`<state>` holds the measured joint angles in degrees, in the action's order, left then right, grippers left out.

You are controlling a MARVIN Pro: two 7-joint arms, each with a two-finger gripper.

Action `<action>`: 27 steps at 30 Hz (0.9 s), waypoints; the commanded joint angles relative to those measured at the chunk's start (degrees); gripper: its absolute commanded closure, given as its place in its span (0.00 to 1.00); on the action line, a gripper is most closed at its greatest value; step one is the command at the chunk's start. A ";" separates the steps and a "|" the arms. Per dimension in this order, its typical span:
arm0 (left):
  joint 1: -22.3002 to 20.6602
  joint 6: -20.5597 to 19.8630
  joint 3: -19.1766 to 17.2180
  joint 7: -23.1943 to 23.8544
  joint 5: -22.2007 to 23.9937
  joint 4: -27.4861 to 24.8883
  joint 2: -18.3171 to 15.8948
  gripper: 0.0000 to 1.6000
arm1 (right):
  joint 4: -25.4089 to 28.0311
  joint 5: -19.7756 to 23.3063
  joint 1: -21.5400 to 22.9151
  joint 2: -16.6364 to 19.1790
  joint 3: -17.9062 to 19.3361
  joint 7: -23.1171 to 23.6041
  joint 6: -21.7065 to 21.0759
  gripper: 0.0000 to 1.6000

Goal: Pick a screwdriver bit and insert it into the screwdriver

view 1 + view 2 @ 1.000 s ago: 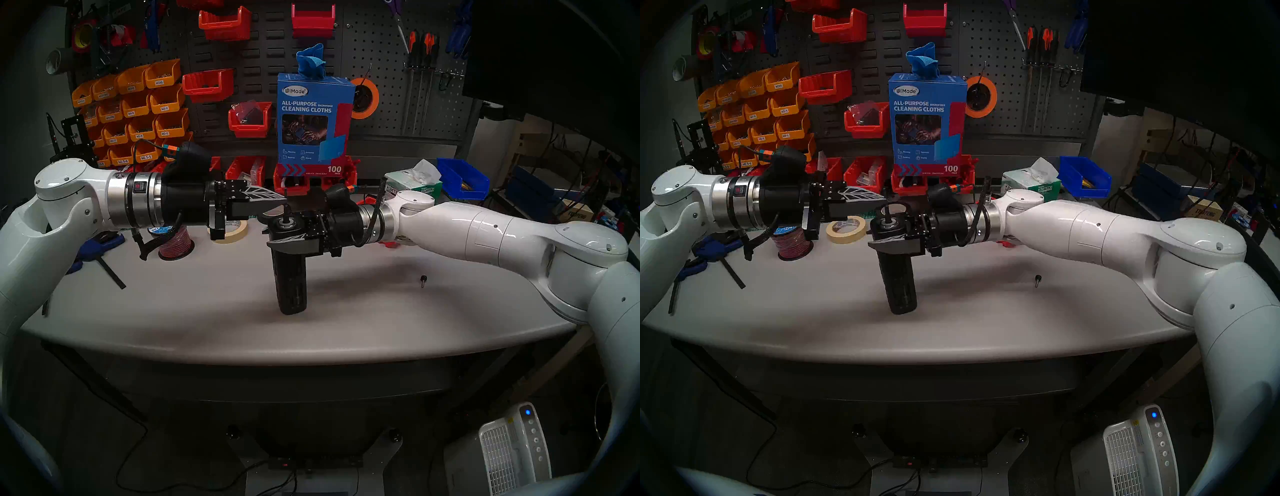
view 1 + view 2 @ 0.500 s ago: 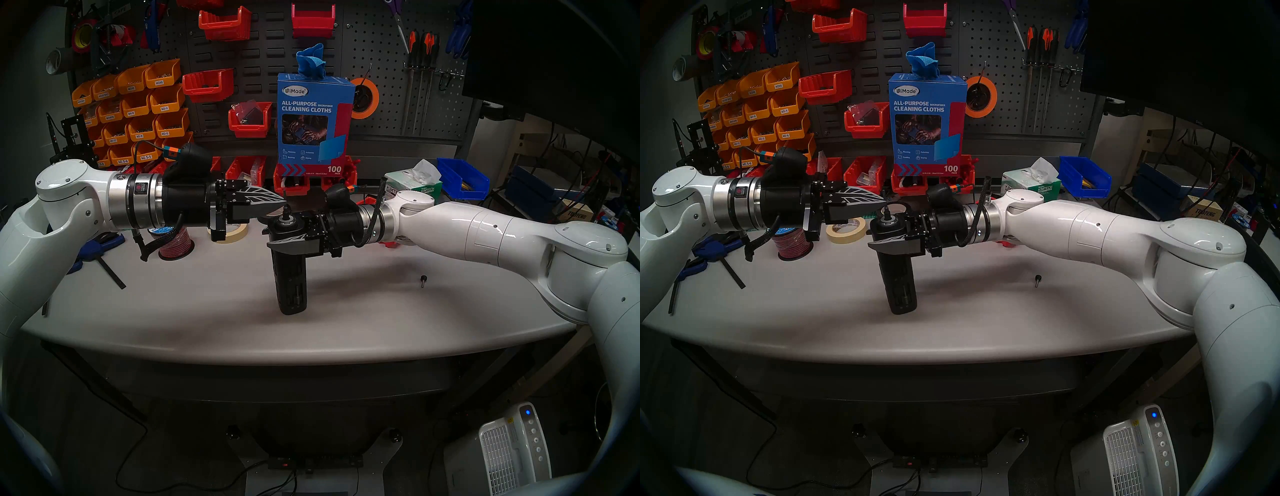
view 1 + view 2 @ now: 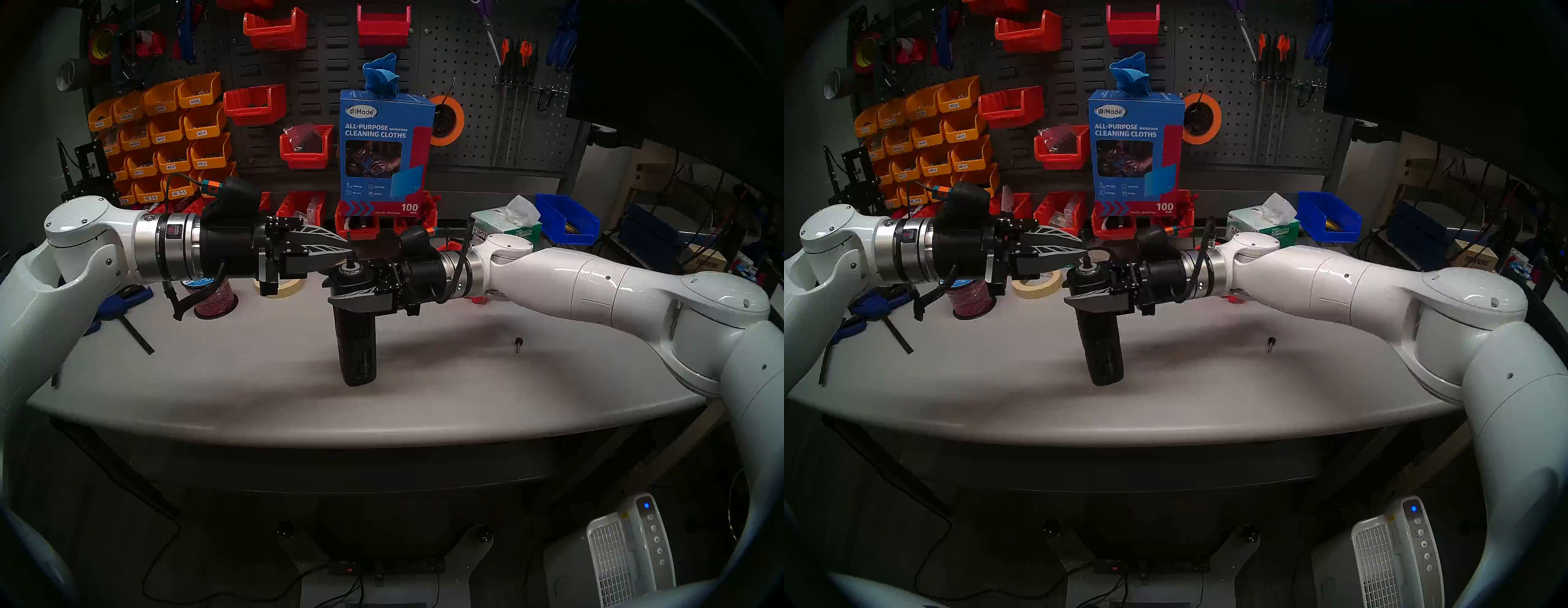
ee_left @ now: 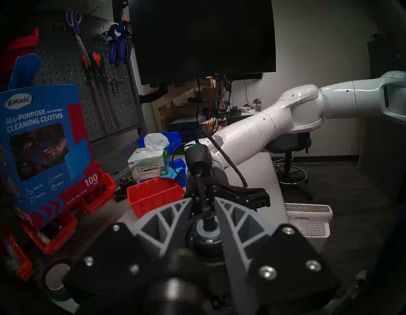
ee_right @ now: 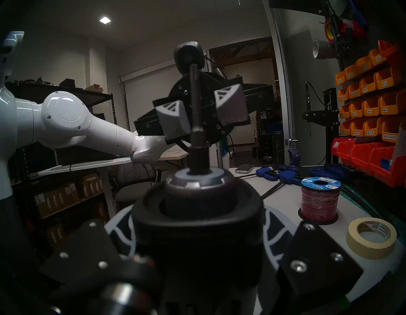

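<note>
A roll of masking tape (image 3: 283, 285), a wire spool (image 3: 214, 299) and one small black-knobbed pin (image 3: 518, 343) are seen on the worktop (image 3: 424, 395). A screwdriver (image 3: 355, 339) is held upright, clamped in the level right hand (image 3: 339, 293). One screwdriver bit (image 5: 194, 103) stands in its socket, between the slightly parted fingers (image 4: 171, 215) of the left hand (image 4: 203, 203).

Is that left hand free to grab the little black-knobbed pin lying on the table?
Probably not easily: the pin lies on the far side of the screwdriver, and the right hand and its arm cross the way.
</note>
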<state>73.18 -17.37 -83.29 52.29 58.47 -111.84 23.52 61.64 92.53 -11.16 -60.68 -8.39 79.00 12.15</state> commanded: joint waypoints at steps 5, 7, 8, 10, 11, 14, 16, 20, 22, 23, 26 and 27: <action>-1.79 0.20 -1.52 0.09 1.18 0.16 0.34 0.25 | -0.01 1.11 1.37 -0.23 1.53 0.01 -0.13 0.77; -1.76 0.48 -1.77 0.09 1.38 0.23 0.55 0.16 | 0.02 1.08 1.38 -0.21 1.49 -0.05 -0.15 0.77; -1.80 0.42 -1.88 0.09 1.48 0.24 0.52 0.14 | 0.03 1.07 1.38 -0.19 1.48 -0.06 -0.15 0.78; -1.82 0.46 -2.15 0.01 1.58 0.21 0.52 0.15 | 0.08 1.03 1.39 -0.10 1.43 -0.05 -0.19 0.77; -1.75 0.59 -2.38 -0.23 1.58 0.14 0.55 0.14 | 0.15 1.01 1.39 -0.03 1.41 -0.14 -0.17 0.77; -1.84 0.74 -2.67 -0.18 1.71 0.19 0.68 0.00 | 0.22 0.94 1.42 0.06 1.38 -0.23 -0.13 0.75; -1.80 0.86 -3.12 -0.40 1.68 0.12 0.68 0.00 | 0.40 0.92 1.39 0.23 1.42 -0.61 0.06 0.75; -1.06 1.73 -5.29 -1.35 2.26 0.13 0.64 0.00 | 0.27 0.90 1.37 0.24 1.48 -1.02 0.28 0.73; -0.06 2.06 -7.04 -2.08 2.64 0.10 0.20 0.00 | 0.24 0.87 1.38 0.23 1.46 -1.14 0.31 0.72; 0.64 2.28 -7.96 -2.23 2.75 0.00 -0.06 0.00 | 0.26 0.86 1.39 0.24 1.46 -1.23 0.34 0.72; 3.97 2.96 -11.87 -5.82 2.60 -0.66 -0.17 0.00 | 0.31 0.81 1.42 0.27 1.42 -1.44 0.40 0.72; 5.57 3.07 -13.43 -6.79 2.53 -1.09 -0.18 0.00 | 0.44 0.77 1.41 0.35 1.43 -1.76 0.57 0.71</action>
<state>74.55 -15.86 -89.39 49.71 60.13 -111.85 23.98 61.90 92.58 -11.19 -60.52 -8.38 77.73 12.42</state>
